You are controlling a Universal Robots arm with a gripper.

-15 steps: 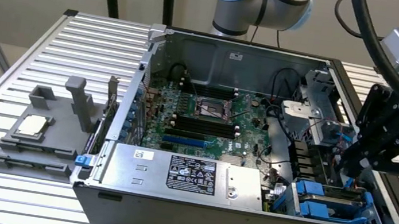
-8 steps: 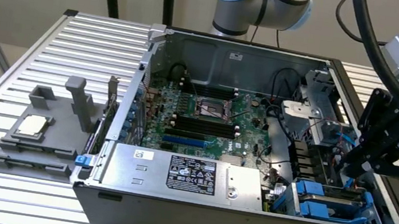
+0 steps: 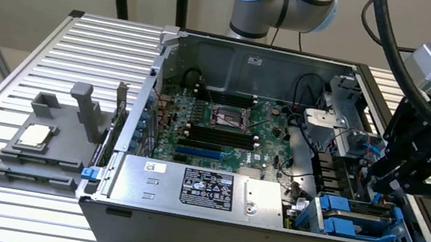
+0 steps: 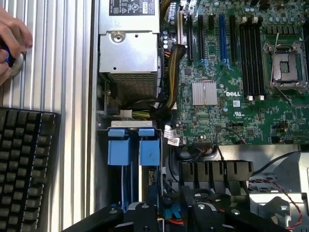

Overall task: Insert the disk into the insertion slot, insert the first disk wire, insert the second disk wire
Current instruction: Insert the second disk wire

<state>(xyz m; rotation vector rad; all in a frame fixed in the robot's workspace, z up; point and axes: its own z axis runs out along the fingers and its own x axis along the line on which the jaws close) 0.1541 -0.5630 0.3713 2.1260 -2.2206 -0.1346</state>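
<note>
The insertion slot [image 4: 131, 124], a grey metal cage with blue rails, sits in the case corner [image 3: 356, 227]. The disk [image 4: 149, 152] stands on edge inside it. I see its blue frame tab and a pale strip of its body, and the rest is hidden. My black gripper [image 3: 376, 180] hangs over the case just behind the cage. In the wrist view my gripper [image 4: 171, 212] is open, its fingers [image 4: 145, 215] on either side of a blue disk wire connector [image 4: 173, 207] with a red lead. I cannot tell whether they touch the connector.
The silver power-supply box [image 3: 198, 187] lies beside the cage and the green motherboard [image 3: 223, 128] behind it. Cable bundles [image 4: 169, 96] run between them. A grey fixture [image 3: 45, 148] rests on the slatted table. A keyboard [image 4: 24, 169] and a person's hand [image 4: 12, 46] are beside the case.
</note>
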